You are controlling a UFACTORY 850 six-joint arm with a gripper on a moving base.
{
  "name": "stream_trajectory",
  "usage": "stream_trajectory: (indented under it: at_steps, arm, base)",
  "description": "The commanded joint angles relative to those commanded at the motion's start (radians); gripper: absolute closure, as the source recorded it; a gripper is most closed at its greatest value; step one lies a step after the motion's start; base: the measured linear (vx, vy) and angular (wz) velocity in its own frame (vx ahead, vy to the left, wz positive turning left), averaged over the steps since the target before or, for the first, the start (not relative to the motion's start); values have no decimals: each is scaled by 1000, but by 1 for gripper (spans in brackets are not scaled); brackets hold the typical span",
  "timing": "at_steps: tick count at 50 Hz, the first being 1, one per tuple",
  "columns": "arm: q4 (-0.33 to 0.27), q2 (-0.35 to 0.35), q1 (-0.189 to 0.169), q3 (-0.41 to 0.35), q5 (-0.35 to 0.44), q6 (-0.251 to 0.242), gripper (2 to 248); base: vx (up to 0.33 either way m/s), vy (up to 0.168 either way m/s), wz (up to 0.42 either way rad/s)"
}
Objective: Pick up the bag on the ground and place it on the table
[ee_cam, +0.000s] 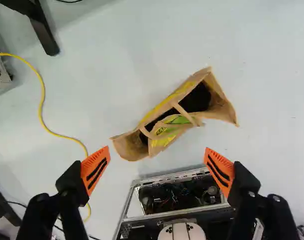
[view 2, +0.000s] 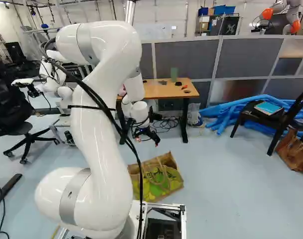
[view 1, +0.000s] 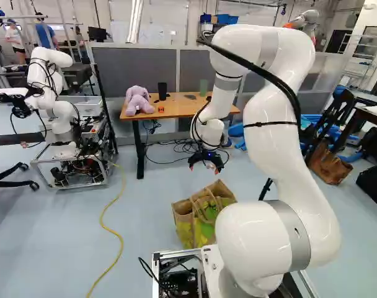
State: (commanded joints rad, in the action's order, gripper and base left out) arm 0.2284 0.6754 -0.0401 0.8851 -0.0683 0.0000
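In the left base view my gripper [view 1: 205, 167] hangs above and beyond the bag [view 1: 203, 218], a tan and yellow-green tote standing on the floor just ahead of the base. The wrist view has the gripper [ee_cam: 157, 164] open, orange pads wide apart and nothing held; the bag [ee_cam: 168, 115] lies ahead of the fingers, well below them, its top gaping and its loop handles folded over the opening. The wooden table [view 1: 172, 108] stands farther back, beyond the gripper. From the right base view the gripper [view 2: 147, 139] again appears above and behind the bag.
On the table are a purple plush toy [view 1: 138, 100], a black cup [view 1: 162, 91] and small items. Another robot [view 1: 62, 118] stands on a cart at the left. A yellow cable [view 1: 111, 228] crosses the floor. Chairs, blue tubes [view 2: 230, 110] and a brown bag [view 2: 294, 152] are at the right.
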Motion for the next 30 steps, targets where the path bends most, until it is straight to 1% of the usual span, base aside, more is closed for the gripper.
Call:
stream_trajectory:
  at_steps: [30]
  arm:
    - [0,124,0,73,0,0,3]
  base:
    - [0,0,0]
